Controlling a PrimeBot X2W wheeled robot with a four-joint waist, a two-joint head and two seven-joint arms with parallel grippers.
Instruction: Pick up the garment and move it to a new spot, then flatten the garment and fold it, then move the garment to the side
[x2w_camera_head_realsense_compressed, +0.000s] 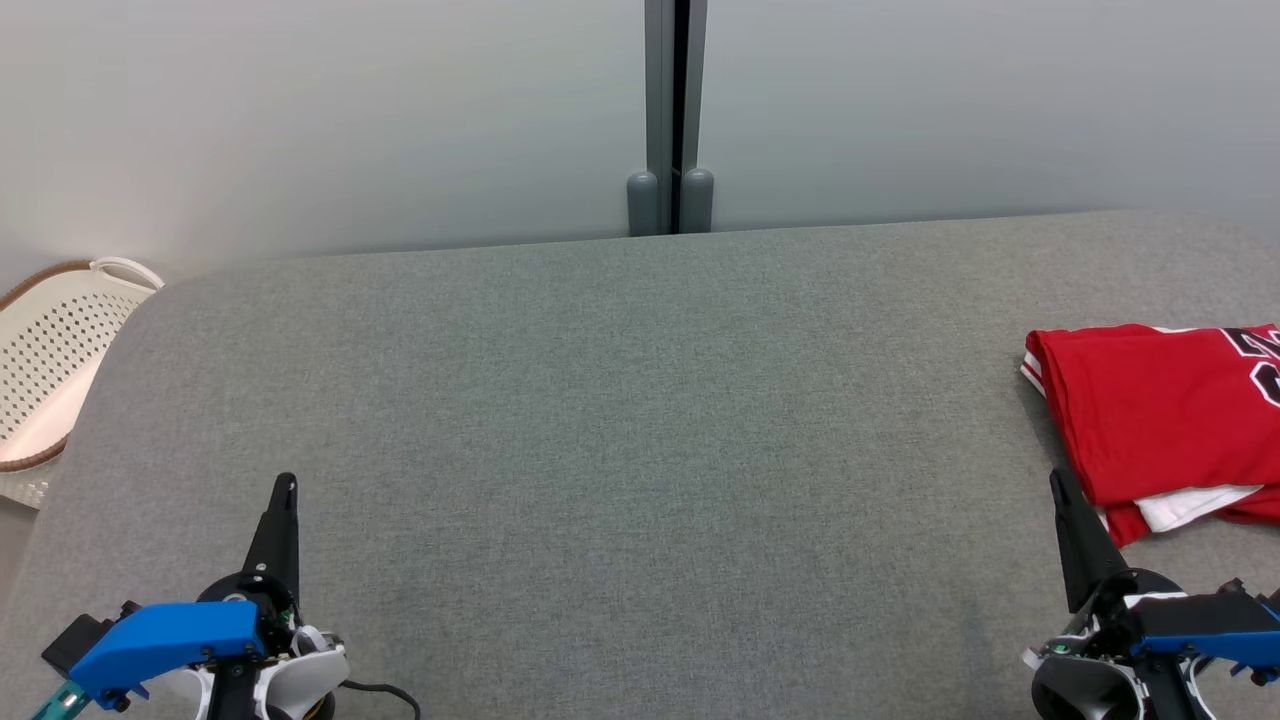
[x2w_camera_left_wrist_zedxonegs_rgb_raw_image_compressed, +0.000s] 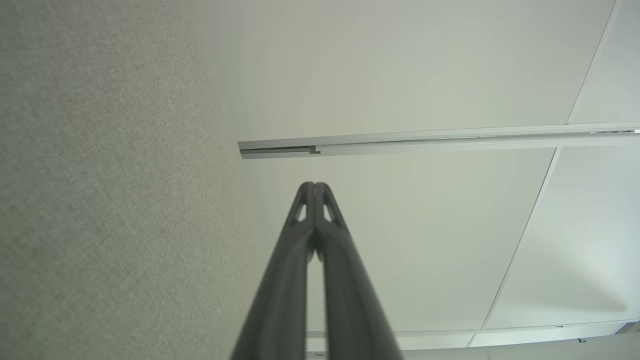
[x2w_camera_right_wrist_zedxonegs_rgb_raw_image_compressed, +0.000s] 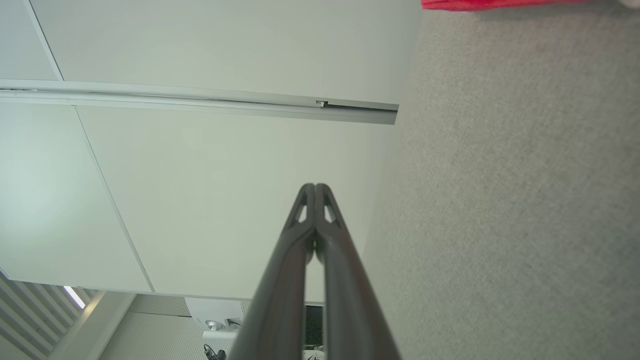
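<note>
The red garment (x2w_camera_head_realsense_compressed: 1150, 420) lay loosely folded at the worktop's (x2w_camera_head_realsense_compressed: 600, 400) right edge, just beside the right gripper (x2w_camera_head_realsense_compressed: 1060, 482), which like the left gripper (x2w_camera_head_realsense_compressed: 286, 487) was pressed together and empty; soft, light cloth, probably best pinched at a corner.

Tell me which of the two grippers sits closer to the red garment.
The right gripper, at the head view's lower right: shut, it stands just beside the red garment. The left gripper, also shut, sits far across the grey surface.
</note>
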